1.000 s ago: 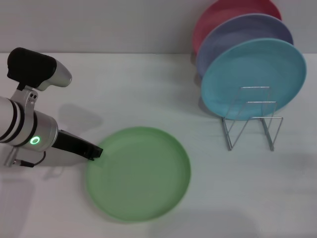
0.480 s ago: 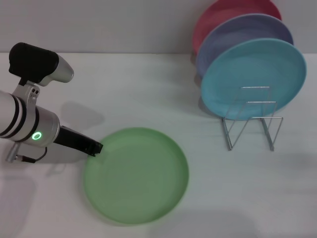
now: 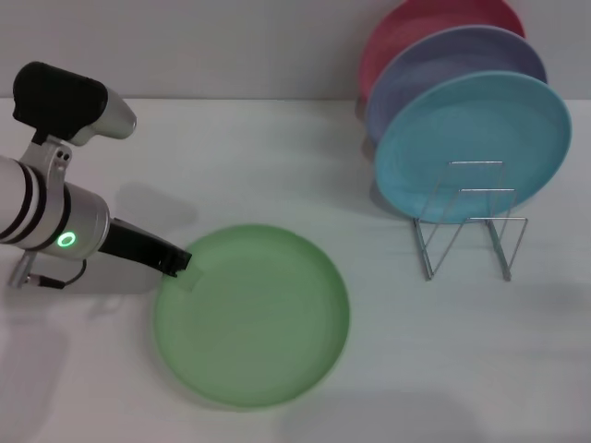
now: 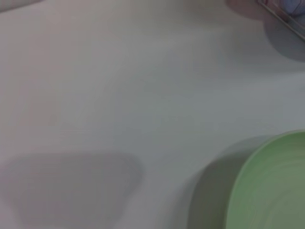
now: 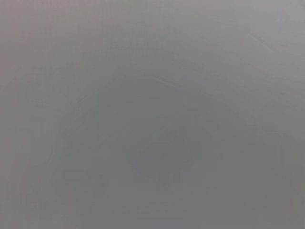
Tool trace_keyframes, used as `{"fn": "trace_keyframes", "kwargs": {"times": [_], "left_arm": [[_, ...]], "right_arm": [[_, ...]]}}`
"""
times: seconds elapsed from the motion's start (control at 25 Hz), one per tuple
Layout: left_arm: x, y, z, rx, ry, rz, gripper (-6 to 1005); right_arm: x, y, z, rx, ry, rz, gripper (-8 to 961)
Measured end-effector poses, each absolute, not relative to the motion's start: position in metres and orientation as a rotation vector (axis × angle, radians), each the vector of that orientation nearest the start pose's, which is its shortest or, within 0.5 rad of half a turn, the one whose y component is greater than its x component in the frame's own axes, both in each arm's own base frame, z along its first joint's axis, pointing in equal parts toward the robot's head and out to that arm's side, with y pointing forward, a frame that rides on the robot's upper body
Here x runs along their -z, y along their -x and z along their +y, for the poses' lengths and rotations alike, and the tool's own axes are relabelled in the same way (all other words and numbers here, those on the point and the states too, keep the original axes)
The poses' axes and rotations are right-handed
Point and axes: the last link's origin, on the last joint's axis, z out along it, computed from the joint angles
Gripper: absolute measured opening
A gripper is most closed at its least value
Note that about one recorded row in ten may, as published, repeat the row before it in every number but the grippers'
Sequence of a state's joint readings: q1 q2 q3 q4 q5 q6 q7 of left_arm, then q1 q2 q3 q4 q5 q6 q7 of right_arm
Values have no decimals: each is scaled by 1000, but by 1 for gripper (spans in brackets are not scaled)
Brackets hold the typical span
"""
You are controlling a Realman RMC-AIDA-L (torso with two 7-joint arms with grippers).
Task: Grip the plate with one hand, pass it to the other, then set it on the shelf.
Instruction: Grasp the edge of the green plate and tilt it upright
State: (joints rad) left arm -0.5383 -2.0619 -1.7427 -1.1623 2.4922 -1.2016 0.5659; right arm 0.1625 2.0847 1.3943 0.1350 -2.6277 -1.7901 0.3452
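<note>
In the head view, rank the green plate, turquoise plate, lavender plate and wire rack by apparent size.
1. Green plate and turquoise plate: alike, unranked.
2. Lavender plate: partly hidden, farther back, unsure.
3. Wire rack: smallest.

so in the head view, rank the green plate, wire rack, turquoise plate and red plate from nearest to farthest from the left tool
1. Green plate: the left tool is at its left rim.
2. Wire rack: off to the right, its front slots free.
3. Turquoise plate: standing in the rack, frontmost.
4. Red plate: rearmost in the rack, behind a lavender plate.
</note>
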Motion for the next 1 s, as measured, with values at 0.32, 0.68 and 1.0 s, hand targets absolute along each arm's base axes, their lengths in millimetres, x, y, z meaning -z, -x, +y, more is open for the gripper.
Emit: {"fn": "trace_keyframes", "kwargs": {"times": [0.32,0.68,1.0], "left_arm": [[0,200,379,-179,2436,-964,39],[-23,176,383,-108,2423,-865,42],[-60,152,394,15,2340,-708,44]], "right_arm": [[-73,-348,222,-1039,1124,291,825],[-73,-339,231,-1078,1136,263,825],[-55,-284,283,-1270,1358,202,826]]}}
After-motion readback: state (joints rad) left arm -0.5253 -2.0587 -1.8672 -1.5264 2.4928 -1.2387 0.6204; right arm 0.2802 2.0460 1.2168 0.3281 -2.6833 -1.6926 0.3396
